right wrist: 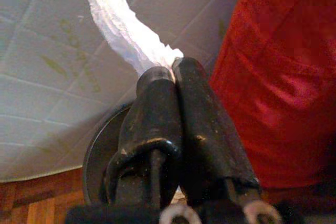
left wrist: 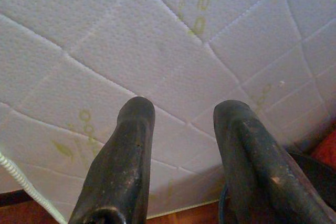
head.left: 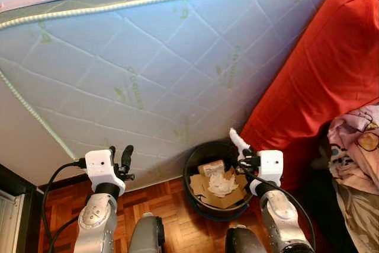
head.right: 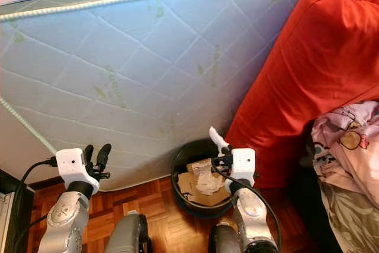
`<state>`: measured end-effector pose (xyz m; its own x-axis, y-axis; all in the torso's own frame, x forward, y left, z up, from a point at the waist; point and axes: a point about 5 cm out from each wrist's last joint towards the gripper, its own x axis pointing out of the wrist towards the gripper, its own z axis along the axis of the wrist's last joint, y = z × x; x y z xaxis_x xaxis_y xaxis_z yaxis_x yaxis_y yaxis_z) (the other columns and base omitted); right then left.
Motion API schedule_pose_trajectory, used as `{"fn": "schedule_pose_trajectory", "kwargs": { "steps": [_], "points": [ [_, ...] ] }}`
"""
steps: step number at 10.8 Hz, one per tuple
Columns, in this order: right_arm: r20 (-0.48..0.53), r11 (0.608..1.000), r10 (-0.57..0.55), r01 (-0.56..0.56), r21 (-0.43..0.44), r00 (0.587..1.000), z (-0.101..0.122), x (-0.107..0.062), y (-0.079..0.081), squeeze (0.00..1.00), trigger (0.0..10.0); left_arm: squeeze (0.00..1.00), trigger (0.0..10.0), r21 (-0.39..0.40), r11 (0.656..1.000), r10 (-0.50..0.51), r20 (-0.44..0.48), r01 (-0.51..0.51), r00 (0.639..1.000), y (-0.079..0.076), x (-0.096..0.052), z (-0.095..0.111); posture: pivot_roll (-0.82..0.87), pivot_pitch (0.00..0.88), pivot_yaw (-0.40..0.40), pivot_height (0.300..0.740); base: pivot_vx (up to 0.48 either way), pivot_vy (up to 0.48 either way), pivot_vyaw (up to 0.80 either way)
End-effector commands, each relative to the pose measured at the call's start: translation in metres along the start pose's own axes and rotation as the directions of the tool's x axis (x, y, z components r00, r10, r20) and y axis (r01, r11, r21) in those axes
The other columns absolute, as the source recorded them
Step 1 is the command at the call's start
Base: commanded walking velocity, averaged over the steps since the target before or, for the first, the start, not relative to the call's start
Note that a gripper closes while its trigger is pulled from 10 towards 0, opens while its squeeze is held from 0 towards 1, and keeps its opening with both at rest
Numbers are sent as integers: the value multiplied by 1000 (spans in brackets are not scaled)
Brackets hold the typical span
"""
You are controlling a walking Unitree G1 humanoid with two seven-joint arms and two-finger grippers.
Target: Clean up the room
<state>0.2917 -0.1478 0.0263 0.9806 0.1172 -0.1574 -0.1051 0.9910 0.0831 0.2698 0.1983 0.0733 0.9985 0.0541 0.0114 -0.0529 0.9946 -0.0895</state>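
Between right end effector (right wrist: 173, 74) fingers: tissue (right wrist: 123, 27)

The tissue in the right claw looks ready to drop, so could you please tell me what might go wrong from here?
1. The right claw sits over the bin's far right rim, not its middle, so the light tissue may land on the floor.
2. The tissue is pinched between shut fingers and could cling when they open.
3. The bin already holds cardboard and paper, so it might slide off.
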Motion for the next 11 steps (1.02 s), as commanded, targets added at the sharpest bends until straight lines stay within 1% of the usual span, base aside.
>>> {"fn": "schedule_pose_trajectory", "kwargs": {
  "steps": [1, 4, 6, 8, 11],
  "points": [
    [-15, 1000, 6, -6, -3, 1000, -3, 0, 1, 0, 10000, 0, 10000, -12, 1000, 5, -4, -5, 1000, 1, 0, 1, 37, 144, 8, 642, 0, 0, 0],
    [-60, 1000, 18, -18, -2, 998, -10, 2, 3, 0, 10000, 0, 10000, -15, 1000, 5, -5, -5, 1000, 1, 0, 0, 37, 144, 8, 642, 0, 0, 0],
    [-72, 1000, 26, -26, -3, 997, -12, 2, 2, 0, 10000, 0, 10000, -17, 1000, 2, -5, -2, 1000, 1, 0, 0, 37, 145, 9, 642, 251, 0, 0],
    [-105, 999, 41, -42, -10, 994, -16, 2, 1, 0, 10000, 0, 10000, -17, 1000, 2, -6, -2, 1000, 1, 0, 0, 37, 146, 9, 642, 249, 0, 0],
    [-160, 999, 33, -34, -5, 987, -24, 1, -2, 0, 10000, 0, 10000, -18, 1000, 3, -3, -3, 1000, 1, 0, 0, 40, 146, 8, 642, 254, 0, 0]
  ]
}}
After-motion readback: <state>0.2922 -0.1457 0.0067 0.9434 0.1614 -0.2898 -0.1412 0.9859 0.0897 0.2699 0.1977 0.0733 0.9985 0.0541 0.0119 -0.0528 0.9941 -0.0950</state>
